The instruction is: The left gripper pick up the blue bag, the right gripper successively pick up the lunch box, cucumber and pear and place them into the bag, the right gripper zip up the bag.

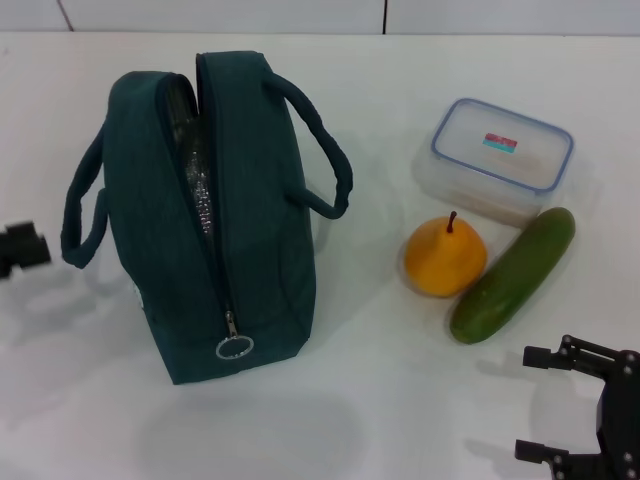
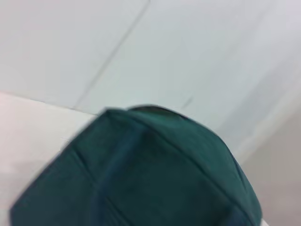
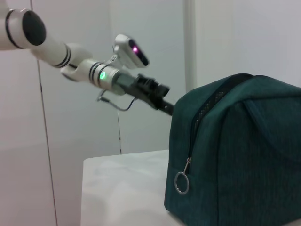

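The blue bag stands upright on the white table, left of centre. Its zipper is open, the foil lining shows, and the ring pull hangs at the near end. The bag also shows in the left wrist view and the right wrist view. My left gripper is at the far left, beside the bag's left handle; it also shows in the right wrist view, close to the bag's far side. The lunch box, pear and cucumber lie at the right. My right gripper is open and empty, near the front right.
The table is white, with bare surface in front of the bag and between the bag and the pear. A white panelled wall stands behind it. The pear touches the cucumber, and both lie just in front of the lunch box.
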Controlling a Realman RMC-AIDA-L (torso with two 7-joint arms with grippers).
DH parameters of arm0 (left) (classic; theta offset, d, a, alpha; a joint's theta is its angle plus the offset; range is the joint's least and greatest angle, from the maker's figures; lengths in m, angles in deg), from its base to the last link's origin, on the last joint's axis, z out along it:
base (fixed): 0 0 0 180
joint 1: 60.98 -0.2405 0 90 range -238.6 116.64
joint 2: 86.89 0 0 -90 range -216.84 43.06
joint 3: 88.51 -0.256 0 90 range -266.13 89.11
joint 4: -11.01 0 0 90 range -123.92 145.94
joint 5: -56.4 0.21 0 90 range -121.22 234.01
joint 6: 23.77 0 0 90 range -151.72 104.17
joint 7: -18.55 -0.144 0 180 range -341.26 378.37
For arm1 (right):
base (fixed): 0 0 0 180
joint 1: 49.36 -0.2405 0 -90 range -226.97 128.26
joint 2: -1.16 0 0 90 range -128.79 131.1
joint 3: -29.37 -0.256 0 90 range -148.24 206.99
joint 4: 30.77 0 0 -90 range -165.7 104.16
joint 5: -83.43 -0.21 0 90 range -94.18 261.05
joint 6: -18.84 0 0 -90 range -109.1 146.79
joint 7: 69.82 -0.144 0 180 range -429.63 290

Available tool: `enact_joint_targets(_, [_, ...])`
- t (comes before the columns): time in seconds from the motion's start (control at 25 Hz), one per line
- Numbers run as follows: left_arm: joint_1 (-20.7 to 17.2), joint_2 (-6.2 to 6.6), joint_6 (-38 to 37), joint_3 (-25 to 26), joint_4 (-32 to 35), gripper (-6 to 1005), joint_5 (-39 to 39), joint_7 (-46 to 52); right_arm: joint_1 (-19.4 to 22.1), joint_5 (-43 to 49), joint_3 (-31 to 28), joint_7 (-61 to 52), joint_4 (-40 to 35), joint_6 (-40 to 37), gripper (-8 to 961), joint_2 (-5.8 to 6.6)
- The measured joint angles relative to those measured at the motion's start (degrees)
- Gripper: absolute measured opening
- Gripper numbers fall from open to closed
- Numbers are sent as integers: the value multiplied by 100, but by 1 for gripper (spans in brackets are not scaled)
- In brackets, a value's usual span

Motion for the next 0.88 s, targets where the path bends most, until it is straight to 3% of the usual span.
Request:
enact_joint_targets(0.12, [219,151,58,25,303,871,33,829,-1,0,0,-5,-1,0,856,-1])
enact_joint_targets(0.24, [452,187,230,-23,726,870,199,1895,-3,0,0,-5,0,7,856,-3])
enact_joint_targets(0.32, [597,130,307,-37,1073,870,417,2413,-4,0,0,-5,0,25,856,-9])
enact_joint_targets(0.48, [896,-122,341,-78,2009,866,850,3308,-13,1,1,-6,0,45,856,-23])
enact_joint_targets(0.6, [1081,-260,341,-405,2596,861,1119,3910,-14,1,1,-6,0,54,856,-26])
enact_joint_targets(0.76, [1278,-279,340,-1153,2867,861,1165,4540,-13,1,1,-6,0,62,856,-27])
enact_joint_targets(0.88, [1437,-265,337,-1406,2884,861,1170,4796,-12,1,1,-3,0,71,856,-27])
